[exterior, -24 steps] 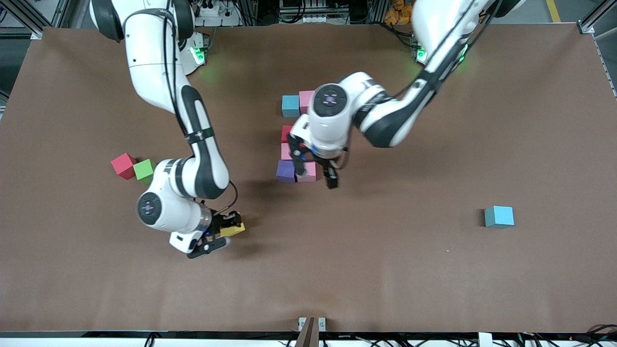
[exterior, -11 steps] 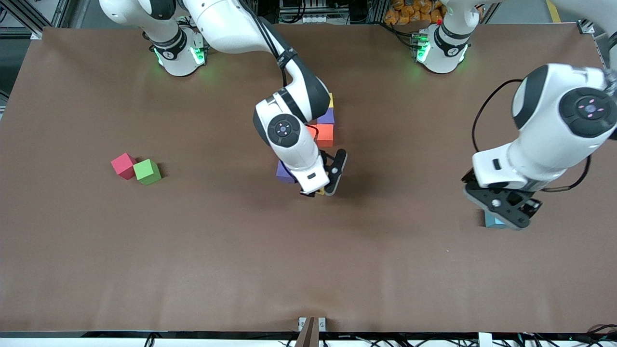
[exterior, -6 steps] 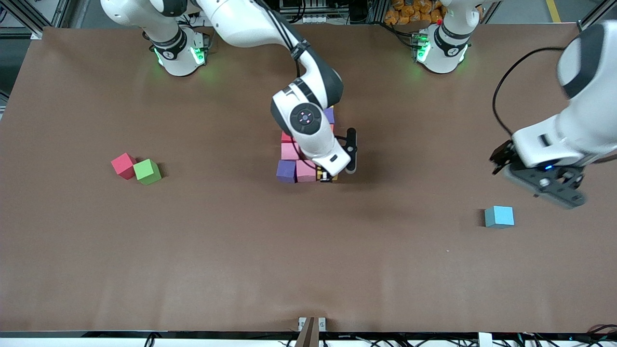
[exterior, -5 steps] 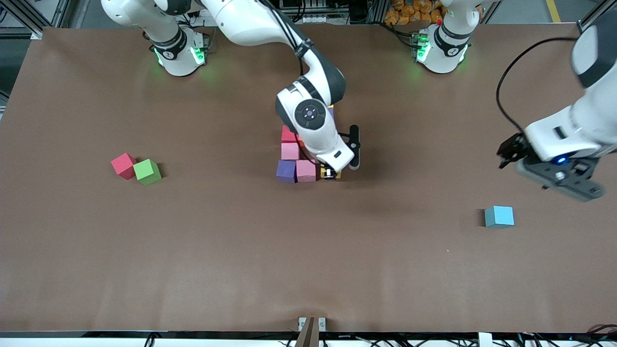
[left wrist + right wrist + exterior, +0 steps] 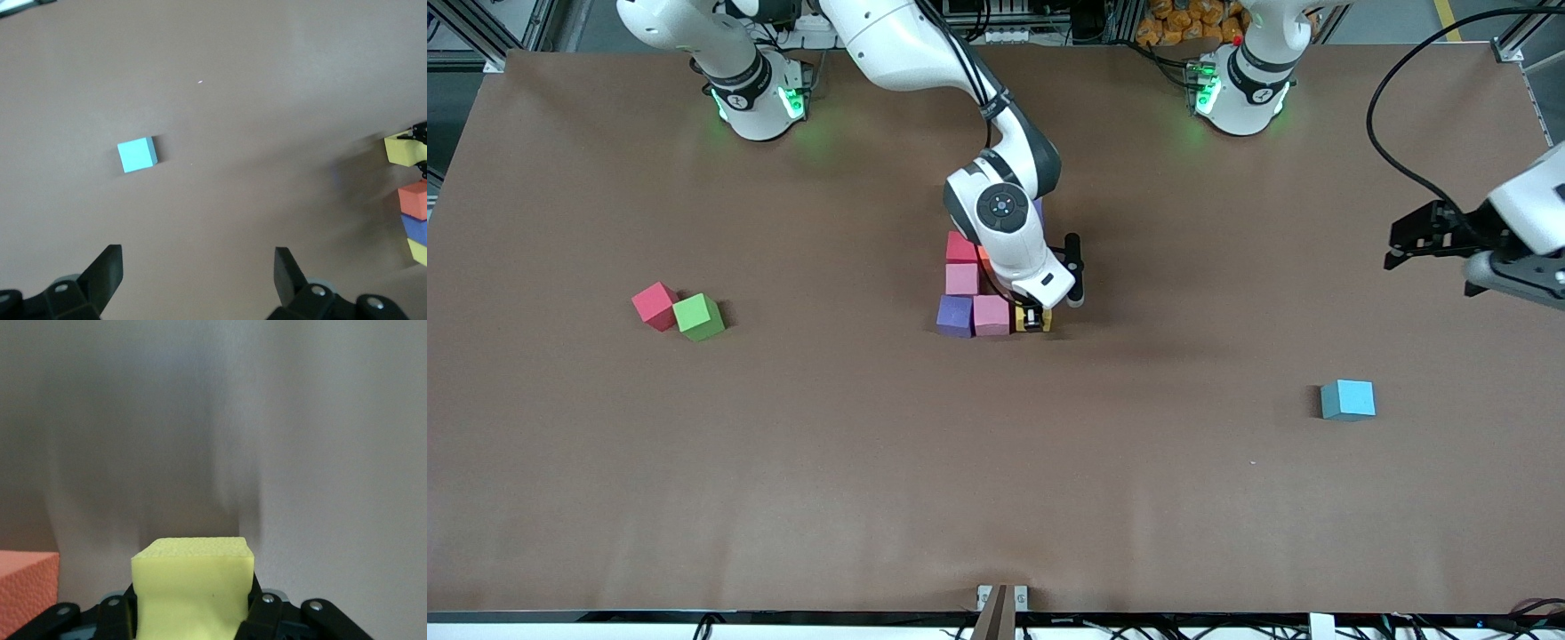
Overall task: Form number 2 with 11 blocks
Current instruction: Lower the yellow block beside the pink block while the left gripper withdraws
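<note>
My right gripper (image 5: 1035, 319) is shut on a yellow block (image 5: 1032, 321), low at the table beside the pink block (image 5: 991, 315). In the right wrist view the yellow block (image 5: 193, 583) fills the gap between the fingers of the right gripper (image 5: 193, 617). A purple block (image 5: 955, 316), a second pink block (image 5: 962, 278) and a red block (image 5: 960, 246) adjoin; the arm hides more blocks. My left gripper (image 5: 1405, 242) is open and empty, up in the air at the left arm's end; its open fingers (image 5: 105, 270) show in the left wrist view. A blue block (image 5: 1348, 399) lies alone, also in the left wrist view (image 5: 137, 154).
A red block (image 5: 655, 305) touches a green cube (image 5: 698, 316) toward the right arm's end. The left wrist view shows a yellow block (image 5: 405, 148), an orange block (image 5: 415, 200) and a purple one (image 5: 415, 229) of the group. An orange block's corner (image 5: 23, 587) shows beside the right gripper.
My right gripper carried the yellow block to the group and down beside the pink block. My left gripper rose away from the group toward the left arm's end, empty.
</note>
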Available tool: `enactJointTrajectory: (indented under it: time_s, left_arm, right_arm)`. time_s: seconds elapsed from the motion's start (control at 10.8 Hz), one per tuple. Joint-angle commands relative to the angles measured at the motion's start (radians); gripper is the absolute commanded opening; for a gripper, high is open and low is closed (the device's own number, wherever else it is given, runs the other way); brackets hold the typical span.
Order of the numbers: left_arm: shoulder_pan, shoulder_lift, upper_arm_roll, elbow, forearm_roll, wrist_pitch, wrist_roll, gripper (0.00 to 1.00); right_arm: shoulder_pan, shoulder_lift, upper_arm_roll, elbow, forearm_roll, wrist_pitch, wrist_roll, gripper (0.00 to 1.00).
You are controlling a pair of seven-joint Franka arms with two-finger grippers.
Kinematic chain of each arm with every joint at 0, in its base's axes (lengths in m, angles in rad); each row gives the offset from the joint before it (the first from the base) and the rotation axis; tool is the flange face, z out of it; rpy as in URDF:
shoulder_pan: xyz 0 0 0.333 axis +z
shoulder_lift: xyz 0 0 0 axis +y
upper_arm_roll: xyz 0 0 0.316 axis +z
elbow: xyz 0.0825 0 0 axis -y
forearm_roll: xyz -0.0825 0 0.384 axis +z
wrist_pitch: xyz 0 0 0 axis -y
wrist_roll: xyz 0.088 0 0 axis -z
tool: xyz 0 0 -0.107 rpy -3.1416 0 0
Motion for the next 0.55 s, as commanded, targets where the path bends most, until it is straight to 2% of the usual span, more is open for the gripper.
enactJointTrajectory:
  time_s: [0.0, 0.18, 0.37, 0.46]
  left_arm:
    - [-0.142, -0.049, 0.155, -0.044, -0.027, -0.003, -0.057, 1.00]
    - [-0.153, -0.049, 0.149, -0.040, 0.006, -0.005, -0.130, 1.00]
    - [-0.265, -0.058, 0.156, -0.044, 0.172, -0.046, -0.195, 1.00]
    - [-0.270, -0.061, 0.158, -0.043, 0.171, -0.045, -0.216, 1.00]
  right_arm:
    - [0.010, -0.014, -0.005, -0.034, -0.007, 0.019, -0.037, 0.09]
    - [0.012, -0.005, -0.005, -0.041, -0.006, 0.042, -0.037, 0.09]
    - [0.012, 0.000, -0.003, -0.055, -0.004, 0.082, -0.039, 0.09]
    - [0.012, 0.003, -0.003, -0.055, -0.006, 0.087, -0.040, 0.09]
